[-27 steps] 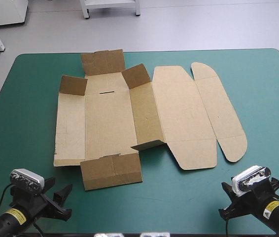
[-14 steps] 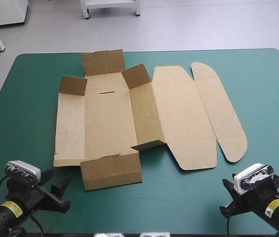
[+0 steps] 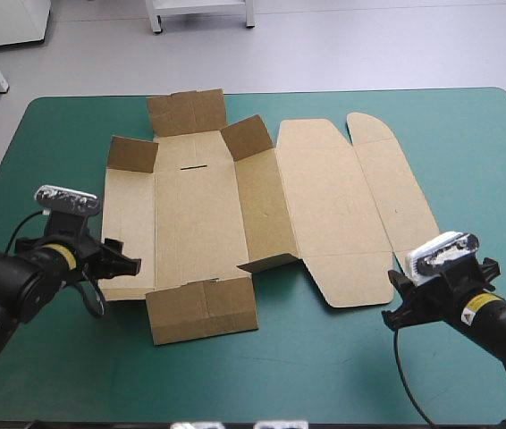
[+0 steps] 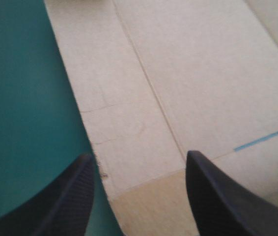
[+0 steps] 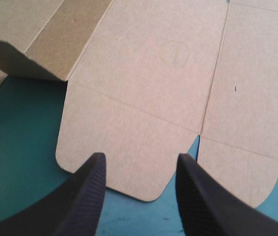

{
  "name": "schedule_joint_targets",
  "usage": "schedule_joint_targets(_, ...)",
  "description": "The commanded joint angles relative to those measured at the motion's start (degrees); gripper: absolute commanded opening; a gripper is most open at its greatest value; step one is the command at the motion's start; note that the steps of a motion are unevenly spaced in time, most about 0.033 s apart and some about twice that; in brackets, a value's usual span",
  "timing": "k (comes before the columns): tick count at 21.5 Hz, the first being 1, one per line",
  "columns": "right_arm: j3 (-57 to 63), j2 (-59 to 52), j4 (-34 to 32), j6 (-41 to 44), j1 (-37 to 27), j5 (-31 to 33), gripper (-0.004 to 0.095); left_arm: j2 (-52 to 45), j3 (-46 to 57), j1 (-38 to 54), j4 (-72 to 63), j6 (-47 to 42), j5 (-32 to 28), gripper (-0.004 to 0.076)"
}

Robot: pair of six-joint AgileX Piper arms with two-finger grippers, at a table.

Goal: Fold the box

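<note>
Fingers (image 4: pixel 75 196) are standing released on both arms: left gripper (image 4: pixel 139 157) straddling the box (image 4: pixel 178 73) edge, right gripper (image 5: pixel 141 157) facing its lid flap (image 5: pixel 129 142). Wall-raising is seemingly starting; clamping that edge should follow.

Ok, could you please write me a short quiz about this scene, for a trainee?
1. True or false: the left gripper is shut on the box.
2. The right gripper is: A) open, B) shut on the box, C) shut on nothing.
3. Which gripper is nearer to the box's rounded flap?
Key: 1 false; 2 A; 3 the right gripper.
</note>
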Motion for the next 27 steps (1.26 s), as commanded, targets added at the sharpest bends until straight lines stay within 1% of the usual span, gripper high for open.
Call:
schedule_joint_targets(1, -5.15, 4.42, -1.35, 1.69, 0.13, -4.48, 0.0529, 4.37, -5.89, 0.57, 6.01, -1.94, -1.18, 0.0403)
schedule_joint_targets(5, -7.42, 8.70, -0.63, 2.48, 0.13, -4.48, 0.0533, 8.64, -8.49, 7.55, 4.55, -1.24, -1.18, 0.0403)
schedule_joint_targets(7, -7.67, 10.14, -0.63, 2.64, 0.13, -4.63, 0.0532, 9.58, -8.59, 13.30, 2.02, 2.68, -1.44, 0.0402)
schedule_joint_targets(8, -7.72, 11.30, -0.63, 2.64, 0.13, -5.25, 0.0532, 10.29, -8.59, 19.75, -2.22, 7.79, -1.21, 0.0402)
schedule_joint_targets(9, -7.72, 11.65, -0.63, 2.64, 0.13, -5.25, 0.0533, 10.59, -8.59, 22.44, -4.22, 9.95, -0.74, 0.0402)
schedule_joint_targets(10, -7.72, 12.47, -0.63, 2.70, 0.13, -5.66, 0.0532, 11.13, -8.46, 29.58, -10.50, 15.56, 0.09, 0.0402)
schedule_joint_targets(11, -7.72, 12.84, -0.63, 3.31, 0.13, -6.33, 0.0532, 11.67, -8.12, 36.63, -20.67, 22.02, 0.34, 0.0402)
schedule_joint_targets(12, -7.72, 12.84, -0.63, 3.60, 0.13, -6.87, 0.0532, 11.98, -7.86, 38.95, -25.57, 24.10, 0.34, 0.0402)
schedule_joint_targets(13, -7.72, 12.84, -0.63, 4.34, 0.13, -8.02, 0.0533, 12.88, -6.18, 43.19, -36.54, 29.66, -0.29, 0.0402)
schedule_joint_targets(15, -7.72, 12.84, -0.46, 5.22, 0.13, -8.58, 0.0532, 14.45, -3.59, 45.50, -44.20, 34.62, -1.68, 0.0402)
schedule_joint_targets(17, -7.72, 12.84, -0.34, 5.19, 0.13, -8.76, 0.0533, 17.24, -0.96, 46.31, -48.24, 35.98, -3.56, 0.0402)
schedule_joint_targets(19, -7.72, 12.84, -0.23, 5.46, 0.13, -9.05, 0.0533, 21.40, 0.71, 47.11, -57.68, 41.05, -2.87, 0.0402)
schedule_joint_targets(21, -7.72, 12.84, -0.23, 6.00, 0.13, -9.05, 0.0532, 24.96, 1.37, 47.11, -63.83, 46.16, -2.50, 0.0402)
schedule_joint_targets(24, -7.72, 12.84, -0.62, 6.00, 0.13, -9.05, 0.0532, 30.55, 1.37, 47.11, -66.92, 50.24, -2.03, 0.0402)
schedule_joint_targets(27, -7.72, 12.84, -0.86, 6.00, 0.13, -8.92, 0.0532, 35.97, 1.37, 47.11, -67.27, 51.39, -0.05, 0.0402)
